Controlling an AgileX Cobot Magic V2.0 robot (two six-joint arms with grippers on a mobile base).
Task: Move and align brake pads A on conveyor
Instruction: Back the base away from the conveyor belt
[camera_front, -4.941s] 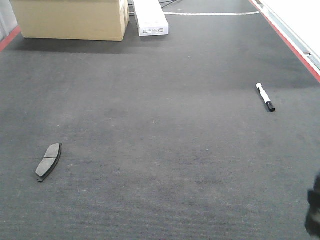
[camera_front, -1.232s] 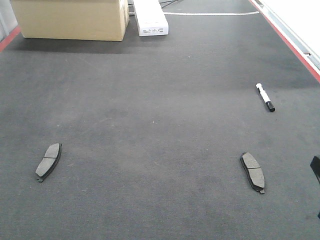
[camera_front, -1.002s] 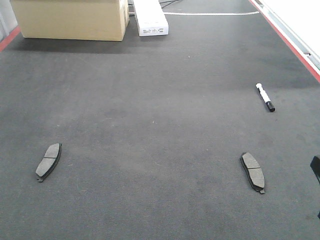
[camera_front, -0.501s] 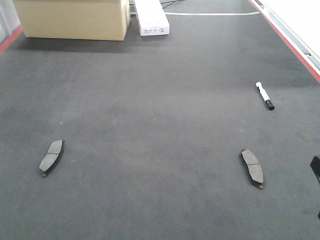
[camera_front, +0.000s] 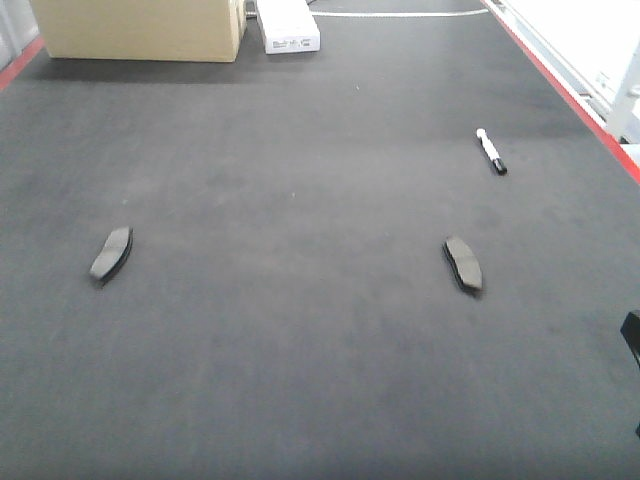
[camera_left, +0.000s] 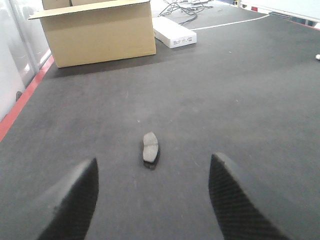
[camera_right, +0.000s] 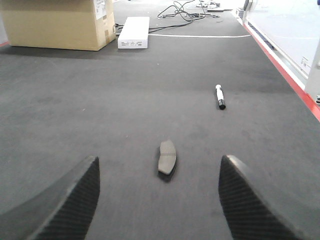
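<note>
Two brake pads A lie flat on the dark conveyor (camera_front: 300, 200). The left pad (camera_front: 111, 254) sits near the left side, and the right pad (camera_front: 463, 265) near the right. In the left wrist view, the left pad (camera_left: 150, 148) lies ahead of my left gripper (camera_left: 152, 172), which is open and empty. The right wrist view has the right pad (camera_right: 167, 156) lying ahead of my right gripper (camera_right: 157, 170), also open with nothing between its fingers. A dark bit of the right arm (camera_front: 631, 340) shows at the front view's right edge.
A white marker pen with a black cap (camera_front: 491, 151) lies beyond the right pad. A cardboard box (camera_front: 140, 25) and a white flat box (camera_front: 288, 28) stand at the belt's far end. Red strips (camera_front: 570, 95) edge the belt, and cables (camera_right: 187, 10) lie behind.
A second pad appeared on the right side since the earliest frame. In the front view, everything on the belt has shifted farther away and upward over the last half second.
</note>
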